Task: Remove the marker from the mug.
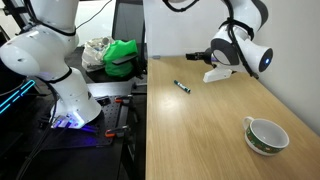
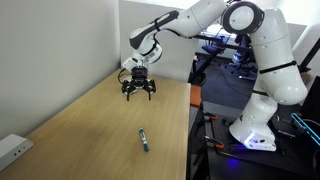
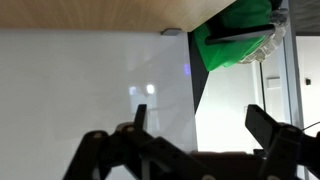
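Observation:
The marker (image 1: 182, 87) lies flat on the wooden table, apart from the mug; it also shows in an exterior view (image 2: 143, 139). The mug (image 1: 266, 135), white inside and green patterned outside, stands upright near the table's front right edge with nothing visible in it. It is out of view in the wrist view. My gripper (image 1: 196, 57) hovers above the far end of the table, open and empty, well away from marker and mug. It shows in both exterior views (image 2: 139, 90). In the wrist view my gripper's fingers (image 3: 203, 125) are spread apart with nothing between them.
A green bag (image 1: 122, 57) sits on a stand beside the table's far end and shows in the wrist view (image 3: 235, 40). My white robot arm (image 1: 50, 60) stands next to the table. A small white box (image 2: 12, 150) sits at the table's near corner.

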`<state>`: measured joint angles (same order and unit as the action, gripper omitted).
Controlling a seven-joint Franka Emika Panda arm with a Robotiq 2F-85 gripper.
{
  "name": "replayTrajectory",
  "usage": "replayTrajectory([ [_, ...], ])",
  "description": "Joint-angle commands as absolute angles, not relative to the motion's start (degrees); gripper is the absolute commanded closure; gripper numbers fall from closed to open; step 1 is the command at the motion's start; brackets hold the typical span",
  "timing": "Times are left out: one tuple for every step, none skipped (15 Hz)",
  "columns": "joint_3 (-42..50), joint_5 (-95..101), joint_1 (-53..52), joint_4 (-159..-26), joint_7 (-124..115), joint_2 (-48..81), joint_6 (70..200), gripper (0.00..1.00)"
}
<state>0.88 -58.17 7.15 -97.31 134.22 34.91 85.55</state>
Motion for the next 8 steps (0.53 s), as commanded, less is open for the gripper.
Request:
replayTrajectory([
  [1.0,-62.9,8.6,-96.2,129.8,34.6,87.3,0.0],
  [1.1,-64.6,8.8,-96.3,128.8,34.3,87.9,0.0],
  [1.3,-66.5,8.9,-96.6,127.4,34.0,88.8,0.0],
  [1.5,-68.5,8.8,-97.1,126.0,33.5,90.5,0.0],
  [1.7,-70.4,8.7,-97.5,124.5,33.1,91.9,0.0],
  [1.7,-71.9,8.5,-97.9,123.3,32.8,93.5,0.0],
  [1.9,-73.8,7.9,-98.8,121.9,31.8,96.3,0.0],
  [1.9,-75.4,7.7,-99.2,120.7,31.3,98.1,0.0],
])
